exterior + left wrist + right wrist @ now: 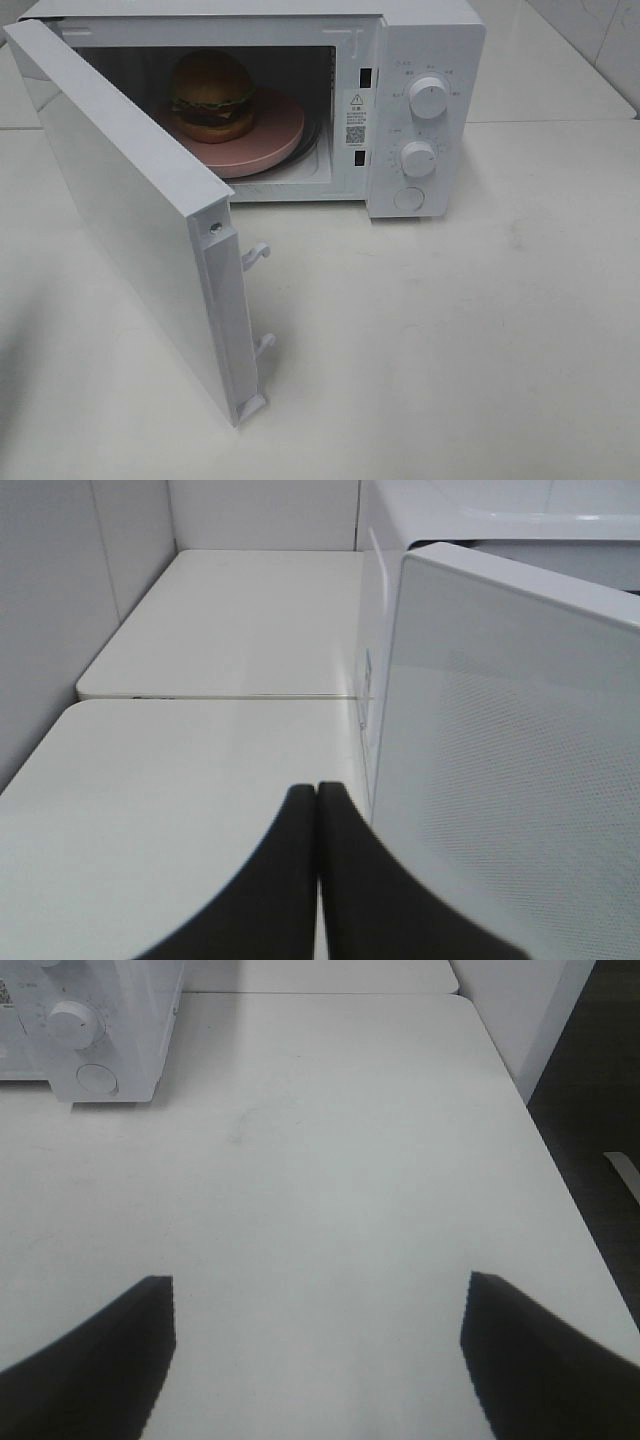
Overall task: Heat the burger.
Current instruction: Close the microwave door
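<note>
Left claw (317,790) pressed together, right claw (320,1290) spread; burger (212,95) stands upright (dome up) on plate (278,138).

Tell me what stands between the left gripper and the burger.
The open microwave door, seen in the left wrist view beside the left gripper; the exterior high view shows the burger beyond it.

My high camera looks down at the white box-shaped microwave (425,60), upper middle of the frame, its flat white door (130,220) open. My left wrist camera sits very close to that door's outside. My right wrist camera, farther off, looks across the smooth white table (330,1180) at the microwave's round white knob (72,1022), shared with the high view.
</note>
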Robot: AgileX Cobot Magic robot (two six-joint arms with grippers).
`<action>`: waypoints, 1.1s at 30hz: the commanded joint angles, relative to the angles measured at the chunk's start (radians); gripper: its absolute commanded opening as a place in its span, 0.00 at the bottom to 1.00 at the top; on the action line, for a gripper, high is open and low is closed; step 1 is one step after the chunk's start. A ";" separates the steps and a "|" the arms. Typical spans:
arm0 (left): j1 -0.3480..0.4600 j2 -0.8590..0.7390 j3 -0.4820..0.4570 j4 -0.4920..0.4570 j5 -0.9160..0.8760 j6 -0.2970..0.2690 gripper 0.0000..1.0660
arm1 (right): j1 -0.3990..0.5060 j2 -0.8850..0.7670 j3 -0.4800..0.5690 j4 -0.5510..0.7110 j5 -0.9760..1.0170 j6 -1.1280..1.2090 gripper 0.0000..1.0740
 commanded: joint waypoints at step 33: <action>-0.443 0.578 -0.084 -0.030 -0.469 0.028 0.00 | -0.007 -0.033 0.001 -0.002 -0.010 -0.007 0.71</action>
